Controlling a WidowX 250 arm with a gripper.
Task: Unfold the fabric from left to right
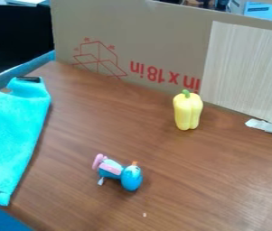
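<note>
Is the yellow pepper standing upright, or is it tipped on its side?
Upright: the yellow pepper stands on its lower end, with its green stem at the top.

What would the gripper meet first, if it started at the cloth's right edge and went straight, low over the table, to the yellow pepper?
Probably the pepper itself. From the cloth the way looks free; the blue toy lies nearer the camera, seemingly off that line.

brown wood-grain tabletop [101, 117] | far side: upright cardboard sheet [156, 29], red markings; pale wood-grain panel [250, 67] at far right | left: blue edging [36, 64] | far left, behind: black surface [17, 27] | light: soft sheen on tabletop, near right
</note>
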